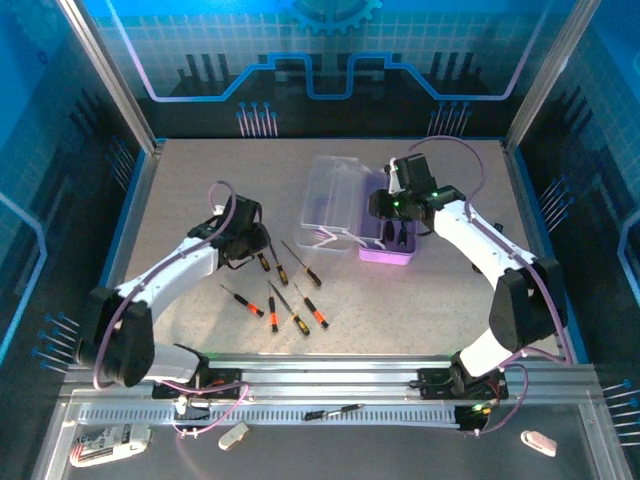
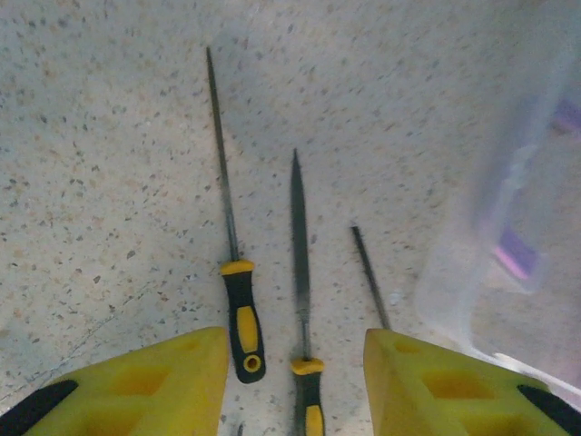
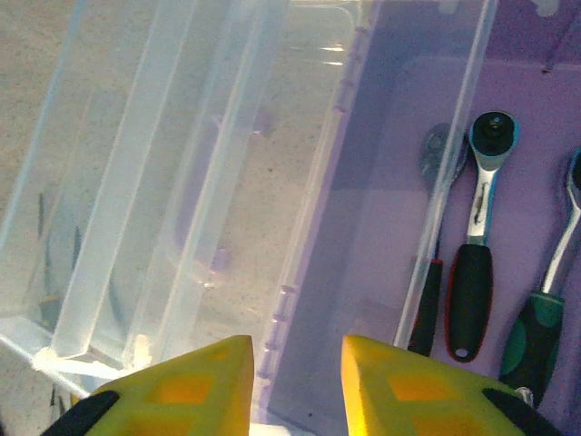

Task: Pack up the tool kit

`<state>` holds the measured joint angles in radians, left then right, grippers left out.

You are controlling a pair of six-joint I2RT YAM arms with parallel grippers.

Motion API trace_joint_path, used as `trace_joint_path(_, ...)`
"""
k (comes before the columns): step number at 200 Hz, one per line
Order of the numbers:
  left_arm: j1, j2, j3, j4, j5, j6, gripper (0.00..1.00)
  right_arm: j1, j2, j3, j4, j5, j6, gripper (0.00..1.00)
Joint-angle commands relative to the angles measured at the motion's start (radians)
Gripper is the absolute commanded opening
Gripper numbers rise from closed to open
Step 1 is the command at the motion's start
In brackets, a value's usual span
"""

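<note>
Hovering above the loose screwdrivers (image 1: 272,318) left of the open tool case (image 1: 385,255), your left gripper (image 2: 295,350) stands spread around two yellow-and-black handles (image 2: 309,409). Light, stiff and likely to roll, so pinch one mid-handle. Right gripper (image 3: 295,363) is narrowly parted at the case's hinge line; it nips nothing

Arms (image 1: 170,275) white w/ blk joints, purple cables (image 1: 108,325); hand fingers (image 2: 136,381) yellow, blk-tipped.

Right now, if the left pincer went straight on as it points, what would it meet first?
Probably the thin yellow-collared tool on the table, centred ahead of the left pincer; depth is unclear.
</note>
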<state>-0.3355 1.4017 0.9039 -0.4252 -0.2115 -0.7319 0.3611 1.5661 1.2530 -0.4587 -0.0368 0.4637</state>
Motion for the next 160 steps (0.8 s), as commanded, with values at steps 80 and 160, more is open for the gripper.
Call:
trace_joint_path(80,0.010,0.292,0.126,-0.094,0.062,0.034,0.46,-0.004,-0.079,-0.064,0.015,-0.026,0.030,0.35)
trace_joint_path(160,0.010,0.354,0.121,-0.132,0.018,0.016,0.39,-0.005,-0.068,-0.058,0.019,-0.032,0.032,0.35)
